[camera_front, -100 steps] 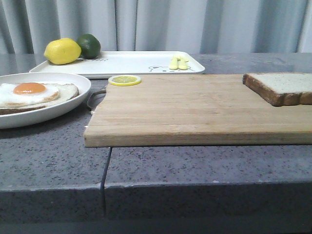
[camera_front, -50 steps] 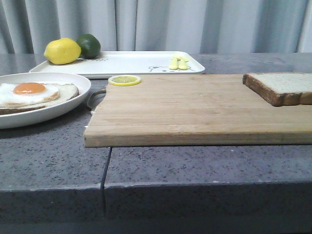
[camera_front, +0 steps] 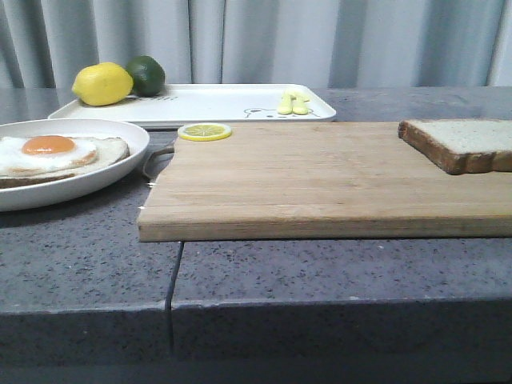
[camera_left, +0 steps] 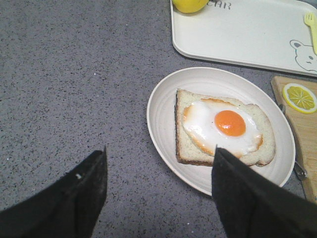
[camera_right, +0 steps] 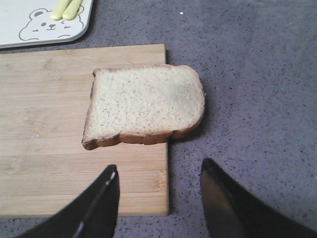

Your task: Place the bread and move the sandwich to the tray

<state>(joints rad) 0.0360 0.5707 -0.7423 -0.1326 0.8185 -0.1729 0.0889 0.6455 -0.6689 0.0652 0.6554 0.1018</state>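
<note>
The bread [camera_front: 464, 142] lies at the right end of the wooden cutting board [camera_front: 320, 180], hanging over its edge; it also shows in the right wrist view [camera_right: 143, 105]. The sandwich, one slice topped with a fried egg [camera_front: 56, 154], lies on a round white plate [camera_front: 120, 136]; it also shows in the left wrist view [camera_left: 223, 126]. The white tray [camera_front: 216, 102] stands at the back. My left gripper [camera_left: 159, 153] is open and empty above the table beside the plate. My right gripper [camera_right: 158, 171] is open and empty, above the board's corner, short of the bread. Neither gripper shows in the front view.
A lemon [camera_front: 102, 83] and a lime [camera_front: 146, 74] sit on the tray's far left corner. Yellow cutlery [camera_front: 293, 102] lies on the tray's right side. A lemon slice [camera_front: 205, 131] lies on the board's back left corner. The grey stone table has a seam [camera_front: 172, 280].
</note>
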